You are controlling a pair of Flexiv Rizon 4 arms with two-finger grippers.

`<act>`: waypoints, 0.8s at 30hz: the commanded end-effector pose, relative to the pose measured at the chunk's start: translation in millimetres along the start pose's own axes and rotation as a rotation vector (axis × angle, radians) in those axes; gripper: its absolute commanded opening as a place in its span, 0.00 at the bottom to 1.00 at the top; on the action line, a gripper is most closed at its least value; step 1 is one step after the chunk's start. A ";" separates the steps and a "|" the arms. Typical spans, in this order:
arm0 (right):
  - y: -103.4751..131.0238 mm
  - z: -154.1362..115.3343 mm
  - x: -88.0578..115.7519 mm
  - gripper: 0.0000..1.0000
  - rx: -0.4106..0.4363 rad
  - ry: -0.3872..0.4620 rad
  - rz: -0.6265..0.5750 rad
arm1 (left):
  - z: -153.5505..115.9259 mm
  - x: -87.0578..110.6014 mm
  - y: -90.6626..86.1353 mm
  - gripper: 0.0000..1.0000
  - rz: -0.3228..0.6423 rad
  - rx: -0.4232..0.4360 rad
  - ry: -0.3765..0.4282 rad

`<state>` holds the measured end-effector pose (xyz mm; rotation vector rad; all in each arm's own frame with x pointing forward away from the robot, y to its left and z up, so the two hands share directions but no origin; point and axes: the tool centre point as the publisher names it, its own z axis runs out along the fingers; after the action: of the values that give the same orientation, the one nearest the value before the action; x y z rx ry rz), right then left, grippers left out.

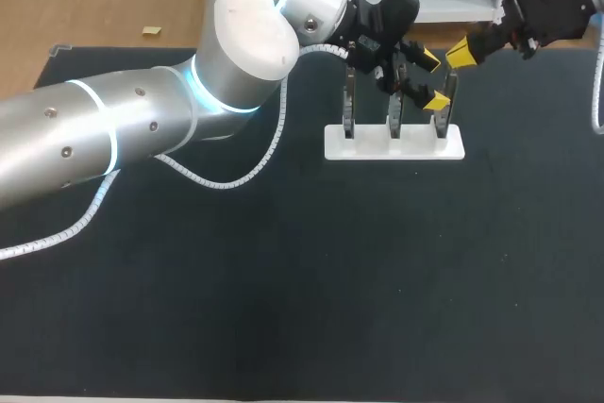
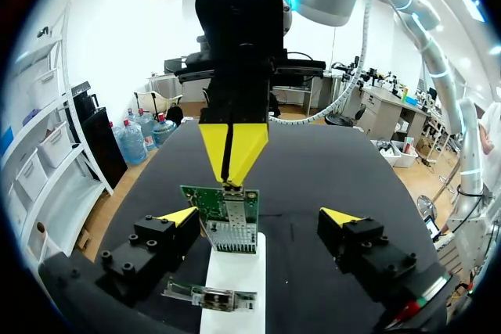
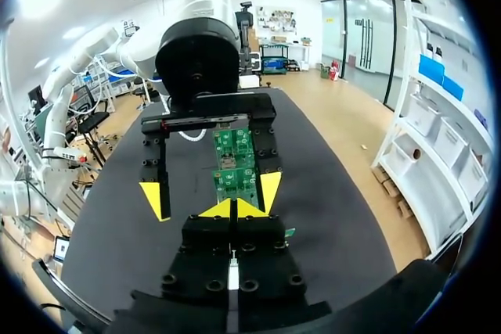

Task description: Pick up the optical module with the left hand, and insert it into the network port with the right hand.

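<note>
dark matte table top, perhaps a fabric mat, faintly speckled, under even light

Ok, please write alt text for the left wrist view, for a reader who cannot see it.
A green circuit board stands in a white holder between the open yellow-tipped fingers of the left tool. From ahead, the right tool, fingers together, points at the board's edge. A second board sits nearer in the same holder, on the black table.
</note>
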<state>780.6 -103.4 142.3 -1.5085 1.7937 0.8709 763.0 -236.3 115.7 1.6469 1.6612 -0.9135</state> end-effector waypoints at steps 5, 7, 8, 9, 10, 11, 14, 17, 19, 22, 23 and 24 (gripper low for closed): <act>-0.3 0.9 -4.3 0.00 0.012 -0.020 -0.023 | -2.4 -6.0 0.7 1.00 0.019 -0.006 -0.011; 0.5 -1.0 -7.0 0.00 0.018 -0.026 -0.029 | -3.8 -6.1 0.3 1.00 0.021 -0.009 -0.011; 0.7 -2.2 -8.3 0.00 0.023 -0.028 -0.032 | -4.7 -6.3 0.0 1.00 0.022 -0.012 -0.011; 0.7 -3.4 -9.4 0.00 0.027 -0.032 -0.036 | -5.6 -6.9 -0.6 1.00 0.024 -0.013 -0.011; 0.7 -4.7 -10.8 0.00 0.033 -0.034 -0.041 | -6.4 -7.4 -1.1 1.00 0.026 -0.015 -0.011; 0.8 -6.4 -12.2 0.00 0.037 -0.035 -0.044 | -7.0 -7.8 -1.3 1.00 0.028 -0.016 -0.011; 1.1 -11.5 -16.9 0.00 0.053 -0.043 -0.062 | -10.8 -10.1 -0.8 1.00 0.036 -0.030 -0.008; 1.6 -16.3 -21.8 0.00 0.063 -0.052 -0.076 | -16.9 -14.6 0.0 1.00 0.057 -0.053 0.003; 1.7 -18.7 -23.7 0.00 0.068 -0.056 -0.082 | -21.2 -16.6 1.3 1.00 0.061 -0.064 0.004; 1.8 -22.0 -25.9 0.00 0.076 -0.065 -0.087 | -27.7 -19.5 2.8 1.00 0.066 -0.086 0.005; 1.9 -23.1 -26.5 0.00 0.079 -0.067 -0.089 | -29.3 -20.8 3.0 1.00 0.066 -0.087 0.004; 2.0 -23.9 -27.1 0.00 0.081 -0.068 -0.092 | -29.9 -23.1 2.3 1.00 0.080 -0.092 0.006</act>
<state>787.9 -105.6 176.7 -1.4874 1.6792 0.7984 776.3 -228.9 146.7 1.6475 1.6110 -0.8037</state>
